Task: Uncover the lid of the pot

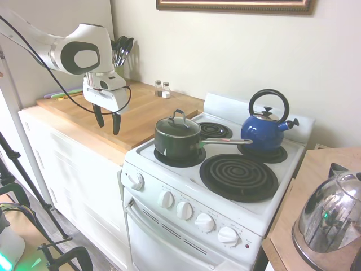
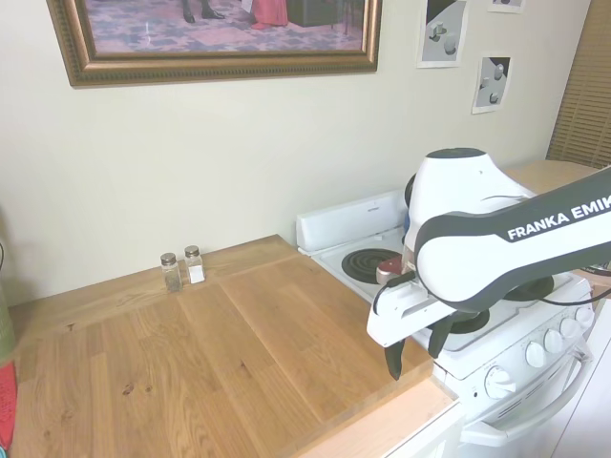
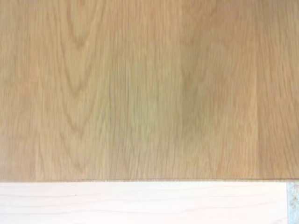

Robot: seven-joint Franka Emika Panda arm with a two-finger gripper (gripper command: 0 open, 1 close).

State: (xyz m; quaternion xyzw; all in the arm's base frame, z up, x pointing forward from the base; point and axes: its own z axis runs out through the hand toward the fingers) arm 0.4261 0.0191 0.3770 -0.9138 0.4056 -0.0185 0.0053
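While gripper [image 1: 107, 125] hangs released above countertop [image 1: 141, 121], lid [image 1: 177, 125] sits on pot [image 1: 176, 144], well apart.

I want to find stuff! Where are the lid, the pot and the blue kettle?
lid [image 1: 177, 126], first exterior view, glass top.
pot [image 1: 174, 145], first exterior view, dark side wall.
blue kettle [image 1: 264, 131], first exterior view, blue body.

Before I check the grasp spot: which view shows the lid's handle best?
The first exterior view: the lid sits on the pot, loop handle clear. In the second exterior view the arm hides it. The wrist view shows only the wooden counter.
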